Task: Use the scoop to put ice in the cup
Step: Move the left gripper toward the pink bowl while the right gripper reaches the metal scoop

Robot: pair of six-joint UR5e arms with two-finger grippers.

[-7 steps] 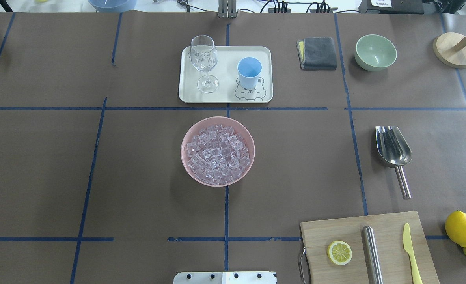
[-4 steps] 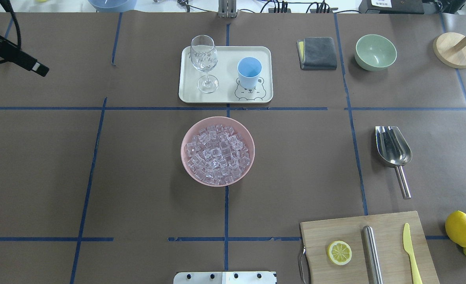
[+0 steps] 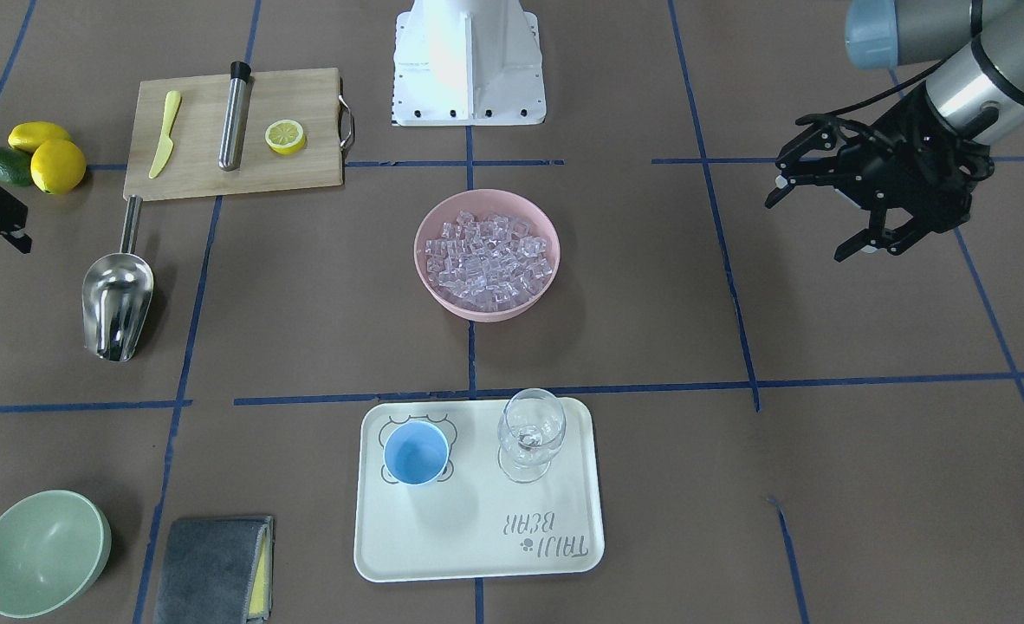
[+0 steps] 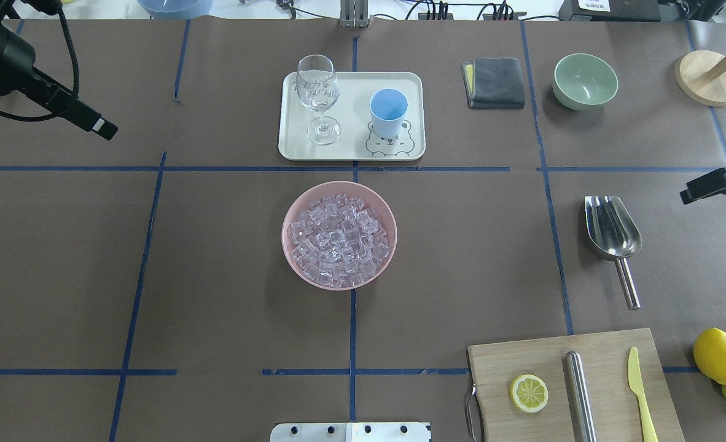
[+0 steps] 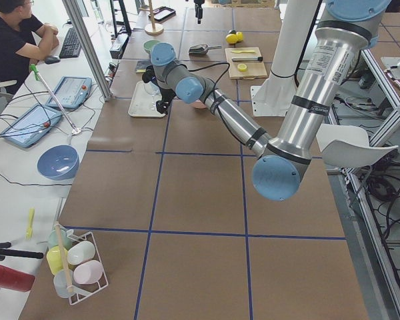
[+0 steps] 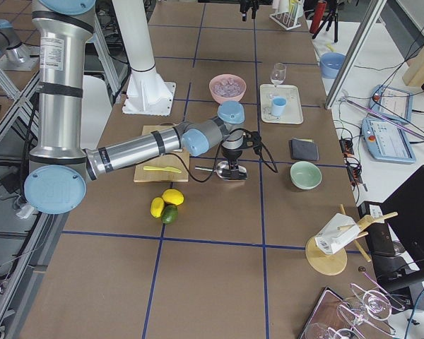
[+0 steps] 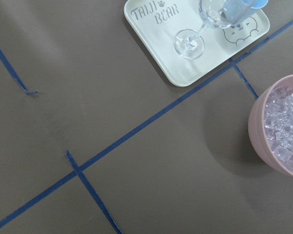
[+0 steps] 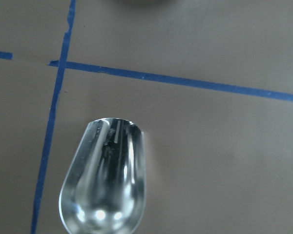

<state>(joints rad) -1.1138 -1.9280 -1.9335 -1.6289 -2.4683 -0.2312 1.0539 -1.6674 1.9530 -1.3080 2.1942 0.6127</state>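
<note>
Scoop [image 4: 613, 228] lies on table [image 4: 461, 258] near right claw [image 4: 707, 186], untouched.

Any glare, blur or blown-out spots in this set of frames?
Right wrist view: the scoop sits close and soft, with bright glints on the steel. Front-facing view: the robot base is white but not blown out. Overhead view: sharp, evenly lit, only a faint shadow beside the bowl.

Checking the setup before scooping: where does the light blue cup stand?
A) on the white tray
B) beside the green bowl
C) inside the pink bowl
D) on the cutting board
A: the light blue cup stands upright on the white tray, beside the stemmed glass.
</note>
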